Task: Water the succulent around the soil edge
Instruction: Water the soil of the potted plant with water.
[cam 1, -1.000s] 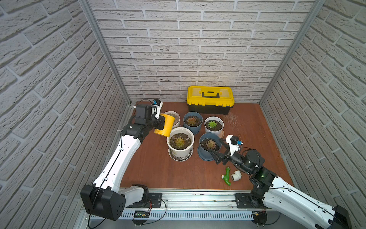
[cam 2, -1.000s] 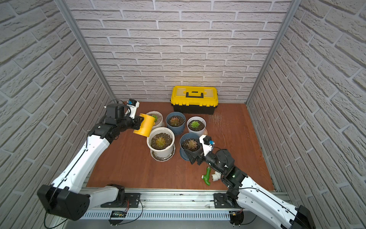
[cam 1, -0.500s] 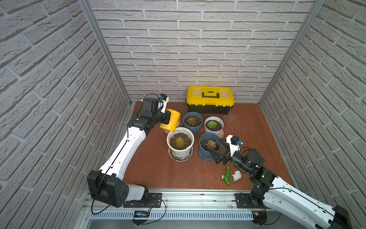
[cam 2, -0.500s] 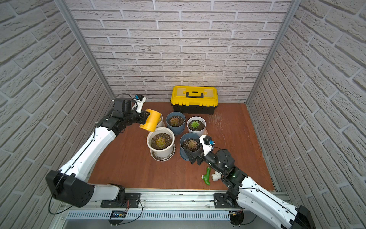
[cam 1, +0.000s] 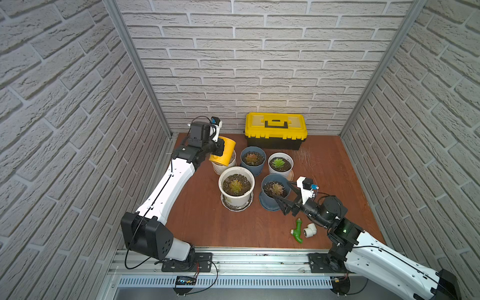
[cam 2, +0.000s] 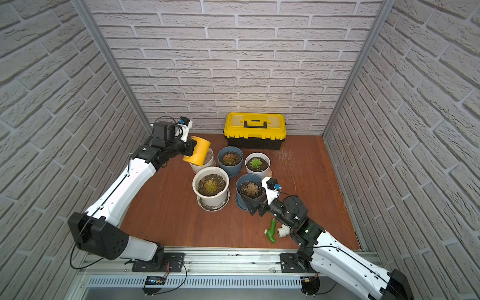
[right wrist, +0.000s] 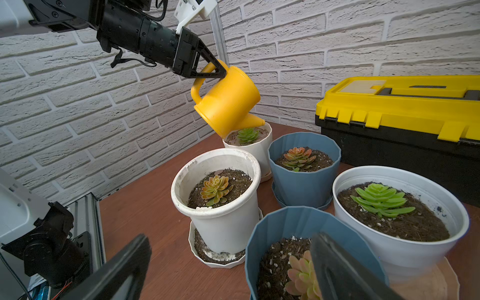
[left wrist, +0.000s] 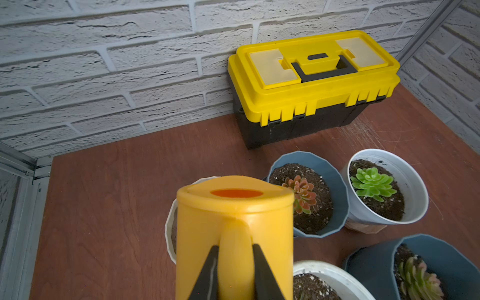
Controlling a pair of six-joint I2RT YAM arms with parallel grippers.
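My left gripper (left wrist: pixel 235 249) is shut on the handle of a yellow watering can (cam 1: pixel 223 152), which is also seen in the right wrist view (right wrist: pixel 228 101). The can is tilted, its spout pointing down over the far rim of the back-left white pot (right wrist: pixel 261 153). A small green succulent (right wrist: pixel 248 135) sits in that pot's pale soil. No water stream shows. In both top views the can hides most of this pot (cam 2: pixel 209 161). My right gripper (cam 1: pixel 283 191) stands open at the front blue pot (right wrist: pixel 285 223), one finger over its soil and the other outside its wall.
A yellow and black toolbox (cam 1: pixel 276 130) stands against the back wall. A large white pot (cam 1: pixel 220 181), a back blue pot (cam 1: pixel 244 163) and a right white pot (cam 1: pixel 291 166) crowd the middle. A green fitting (cam 1: pixel 298 231) and a white fitting (cam 1: pixel 310 230) lie near the front.
The left arm carried the watering can backward and slightly right, from beside the large white pot to over the back-left pot. The right arm stayed still.
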